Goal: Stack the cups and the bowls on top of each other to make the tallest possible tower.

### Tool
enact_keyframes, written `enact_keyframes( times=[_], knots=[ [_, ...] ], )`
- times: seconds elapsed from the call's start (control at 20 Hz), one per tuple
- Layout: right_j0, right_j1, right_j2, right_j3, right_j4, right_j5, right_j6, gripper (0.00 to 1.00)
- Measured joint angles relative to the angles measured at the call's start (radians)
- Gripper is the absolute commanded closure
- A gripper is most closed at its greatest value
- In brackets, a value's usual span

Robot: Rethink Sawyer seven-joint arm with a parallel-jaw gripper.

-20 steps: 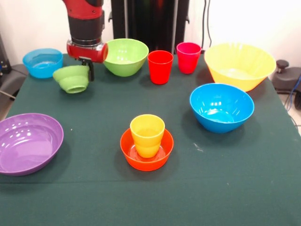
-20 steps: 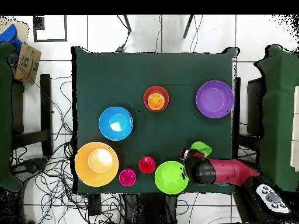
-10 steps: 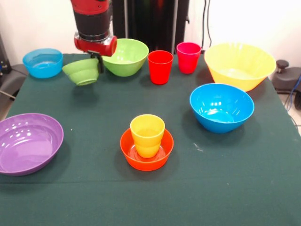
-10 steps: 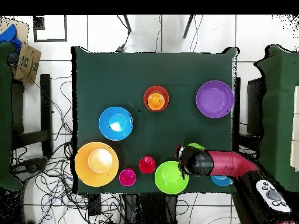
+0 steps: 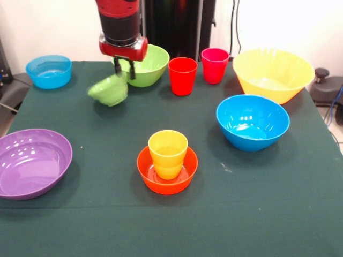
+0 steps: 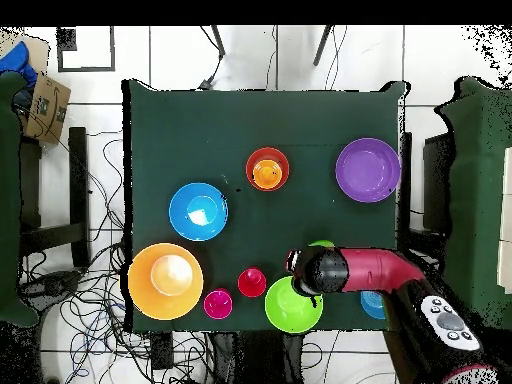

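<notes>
Tool (image 5: 124, 71) grips small green bowl (image 5: 109, 90) — lifted, tilted — above table (image 5: 80, 225).

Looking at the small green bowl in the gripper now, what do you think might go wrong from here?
The small green plastic bowl hangs tilted from the gripper, pinched only at its rim, so it may slip or swing. Set down off-centre on the yellow-orange plastic cup in the small orange bowl, it may tip that cup.
</notes>
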Motion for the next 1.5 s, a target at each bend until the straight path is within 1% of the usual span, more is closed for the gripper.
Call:
enact_keyframes(
  times=[0.15,0.4,0.9,1.2,1.25,1.3,1.5],
  knots=[
    [0.032,0.000,-0.004,-0.002,0.000,0.000,0.000,0.00],
    [0.063,-0.001,-0.009,-0.002,-0.007,0.000,0.000,0.00],
    [0.072,-0.001,-0.021,-0.002,-0.010,-0.005,0.000,0.00],
    [0.079,-0.001,-0.040,-0.003,-0.056,-0.078,0.000,0.00],
    [0.087,0.000,-0.054,-0.003,-0.081,-0.125,0.000,0.00],
    [0.091,0.000,-0.062,-0.003,-0.091,-0.152,0.000,0.00],
    [0.097,0.005,-0.078,-0.003,-0.110,-0.227,0.000,0.00]
  ],
)
